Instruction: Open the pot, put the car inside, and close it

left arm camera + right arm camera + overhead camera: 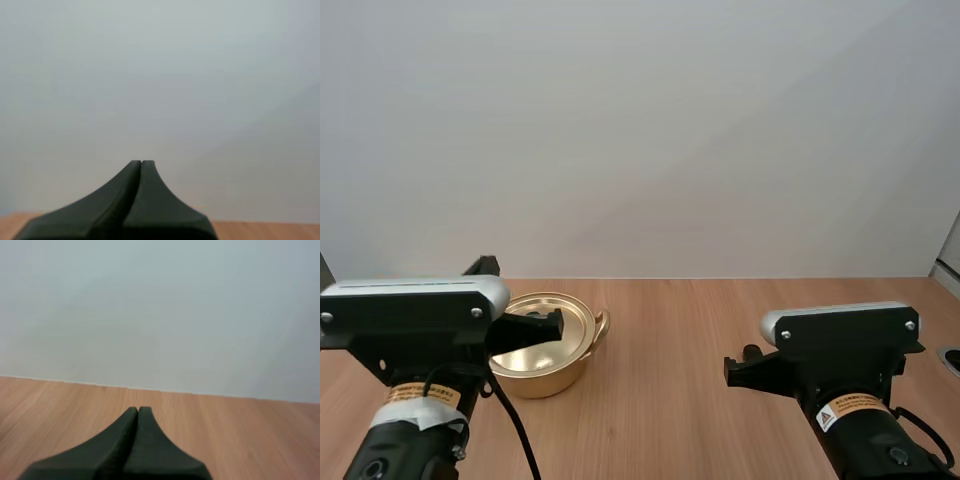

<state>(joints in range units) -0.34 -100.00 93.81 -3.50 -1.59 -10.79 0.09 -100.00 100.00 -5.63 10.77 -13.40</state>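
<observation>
Currently my left hand (141, 165) and right hand (138, 411) are both closed flat on nothing. The gold pot (555, 360) sits on the worktop (720, 320) just ahead of my left arm. It looks like thin metal, so I'd judge it light, stiff and slick, and I'd pinch the side handle (602, 325), not the smooth wall.

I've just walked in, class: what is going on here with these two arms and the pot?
Nothing is being handled at this moment. A shiny gold metal pot sits on the wooden table, just ahead of the left arm, and its gold lid looks to be on, so the opening step is not yet done. The left pincer and the right pincer are both shut on nothing, each held above the table.
</observation>
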